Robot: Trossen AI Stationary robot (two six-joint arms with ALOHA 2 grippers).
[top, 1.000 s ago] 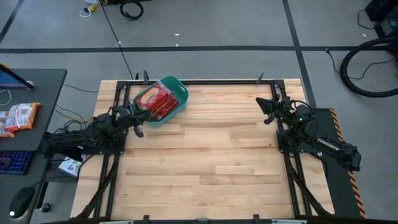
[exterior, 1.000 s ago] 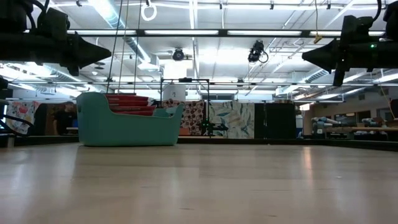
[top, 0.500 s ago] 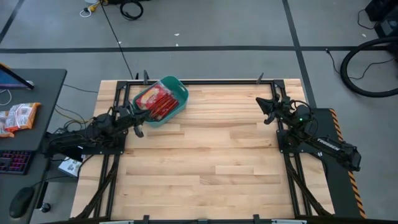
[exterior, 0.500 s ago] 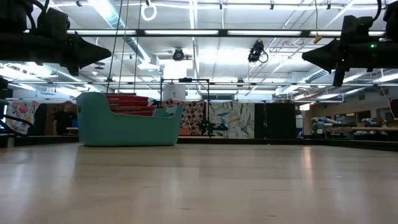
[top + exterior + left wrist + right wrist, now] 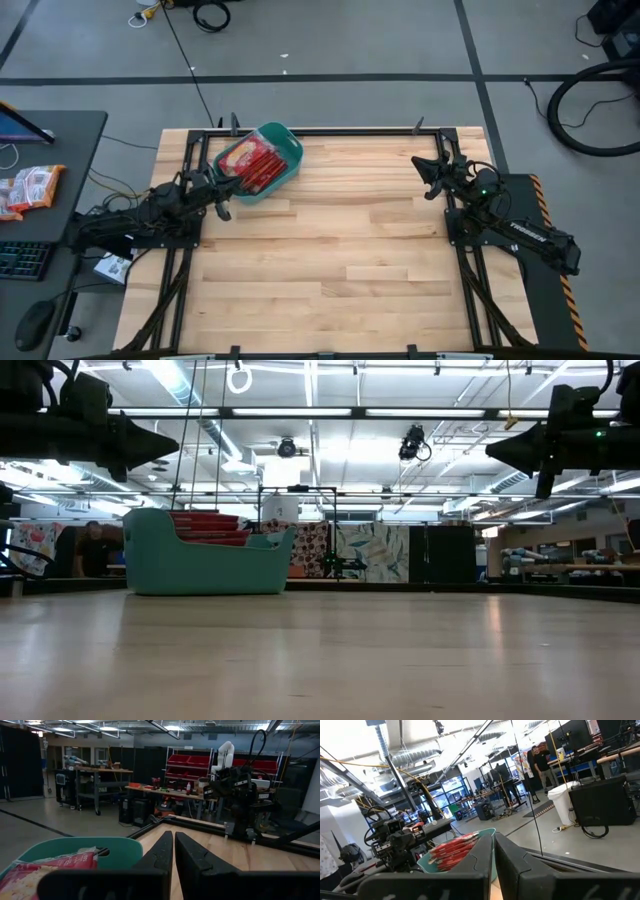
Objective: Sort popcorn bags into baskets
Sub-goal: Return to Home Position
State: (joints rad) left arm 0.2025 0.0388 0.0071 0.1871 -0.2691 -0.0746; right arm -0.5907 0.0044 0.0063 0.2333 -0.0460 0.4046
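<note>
The teal-green basket [image 5: 264,165] stands on its base at the table's far left, also in the low view [image 5: 205,555]. Red popcorn bags [image 5: 252,162] are stacked inside it, their tops showing above its low side [image 5: 208,525]. My left gripper [image 5: 225,200] is shut, holds nothing and hovers just near-left of the basket. My right gripper [image 5: 428,178] is shut too, touches nothing and stays at the table's far right. In the left wrist view one bag [image 5: 45,870] and the basket rim [image 5: 75,847] show beside the fingers. The right wrist view shows bags [image 5: 455,848] far off.
An orange-and-white snack packet [image 5: 28,188] lies on the grey side desk left of the table. The wooden table top [image 5: 330,250] is bare between the arms. A person [image 5: 92,548] stands in the room behind the basket.
</note>
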